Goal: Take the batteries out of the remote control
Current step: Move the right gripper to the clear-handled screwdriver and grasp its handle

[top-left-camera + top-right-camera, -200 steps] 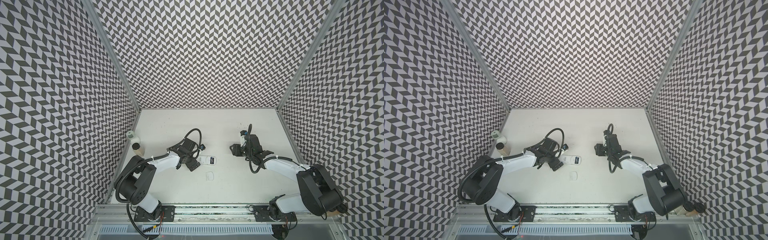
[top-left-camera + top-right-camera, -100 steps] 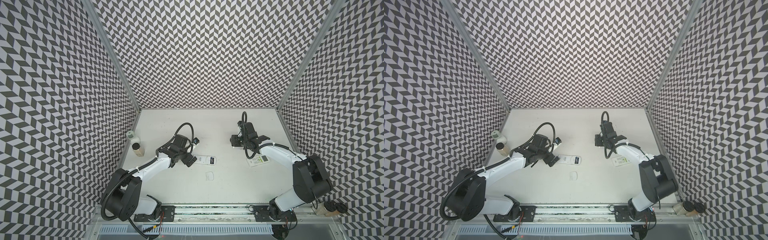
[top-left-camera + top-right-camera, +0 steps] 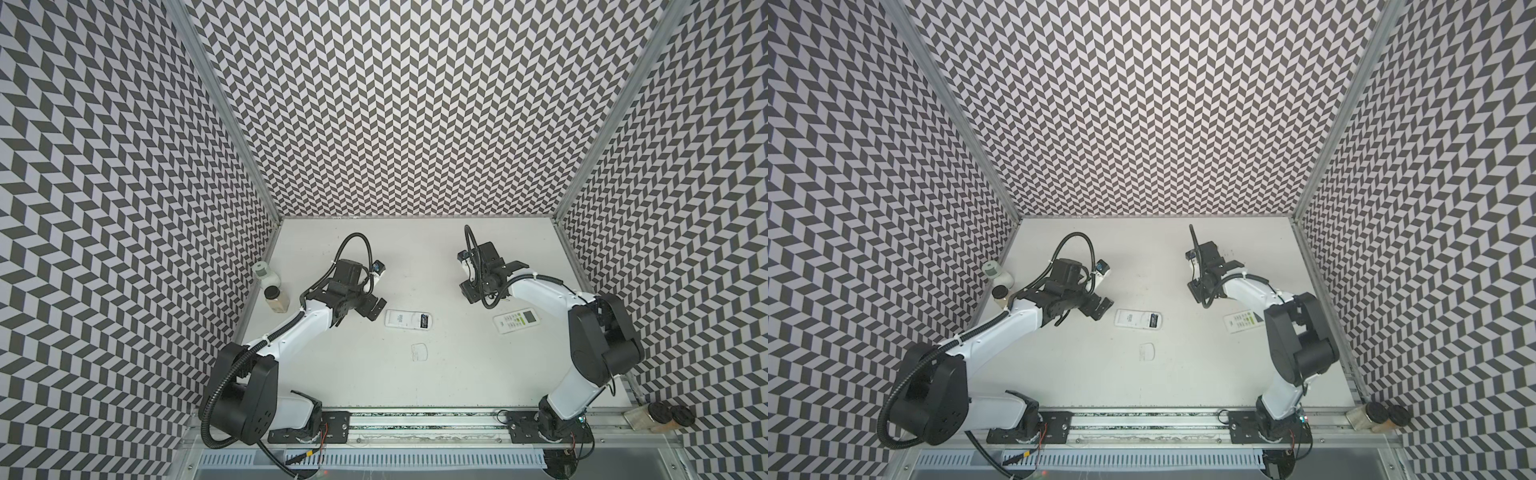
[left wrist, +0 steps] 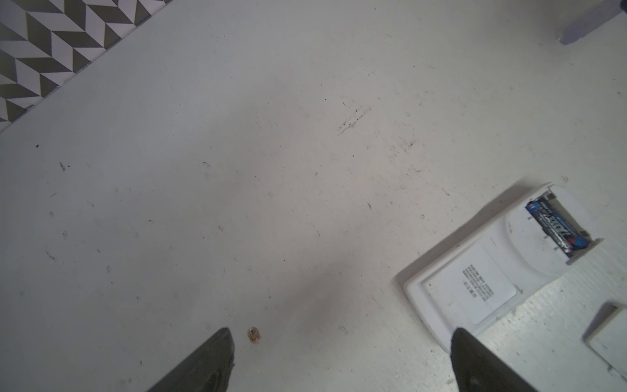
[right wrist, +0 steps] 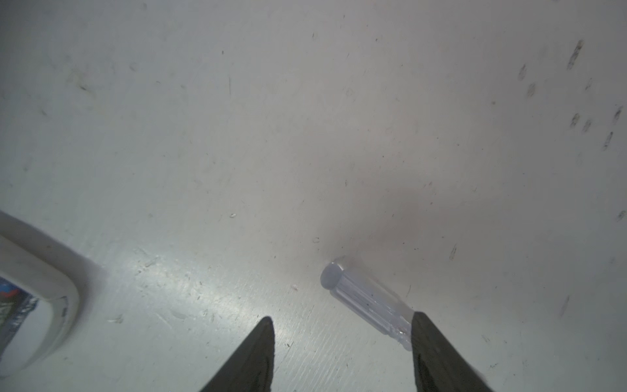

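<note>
Battery (image 4: 556,225) lies crosswise at the remote's (image 3: 405,320) end facing the open right gripper (image 5: 342,317), while the wide-open left gripper (image 4: 341,334) sits just beside the opposite end.

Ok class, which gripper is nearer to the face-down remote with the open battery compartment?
Left. The left gripper hovers just beside the face-down remote, at its label end. The right gripper is farther off, beyond its battery end, by a clear screwdriver handle.
</note>
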Robot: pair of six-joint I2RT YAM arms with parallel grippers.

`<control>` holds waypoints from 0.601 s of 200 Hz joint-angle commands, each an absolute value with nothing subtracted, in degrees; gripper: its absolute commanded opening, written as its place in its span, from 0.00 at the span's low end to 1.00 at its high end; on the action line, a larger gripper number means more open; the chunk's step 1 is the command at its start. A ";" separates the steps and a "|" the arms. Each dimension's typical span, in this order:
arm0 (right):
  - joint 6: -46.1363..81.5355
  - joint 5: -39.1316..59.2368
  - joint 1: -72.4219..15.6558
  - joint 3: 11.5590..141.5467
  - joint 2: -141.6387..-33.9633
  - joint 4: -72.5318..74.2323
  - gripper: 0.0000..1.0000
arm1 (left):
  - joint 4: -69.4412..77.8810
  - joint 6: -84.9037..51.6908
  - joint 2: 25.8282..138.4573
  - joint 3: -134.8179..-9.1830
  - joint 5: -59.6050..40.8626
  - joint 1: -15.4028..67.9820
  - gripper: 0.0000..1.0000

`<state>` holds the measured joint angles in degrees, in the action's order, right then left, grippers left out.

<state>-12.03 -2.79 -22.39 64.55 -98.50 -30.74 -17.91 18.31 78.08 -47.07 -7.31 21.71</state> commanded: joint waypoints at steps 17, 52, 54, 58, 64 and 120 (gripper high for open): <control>-14.71 -2.96 -21.25 67.83 -102.60 -34.49 0.62 | -17.96 17.66 76.75 -47.91 -7.61 21.62 1.00; -14.52 -3.50 -20.66 68.31 -103.42 -34.66 0.62 | -17.82 17.66 77.06 -48.08 -6.94 21.69 1.00; -14.51 -3.51 -20.61 68.49 -103.51 -34.75 0.62 | -17.77 17.66 77.08 -48.08 -7.01 21.66 1.00; -14.50 -3.52 -20.50 68.77 -103.66 -34.84 0.62 | -17.78 17.64 77.06 -48.04 -7.16 21.71 1.00; -14.49 -3.52 -20.27 68.90 -103.79 -34.89 0.62 | -17.99 17.67 77.08 -48.26 -7.66 21.81 1.00; -13.81 -2.40 -18.67 68.50 -105.37 -34.40 0.61 | -18.39 17.69 76.99 -48.42 -7.72 21.23 1.00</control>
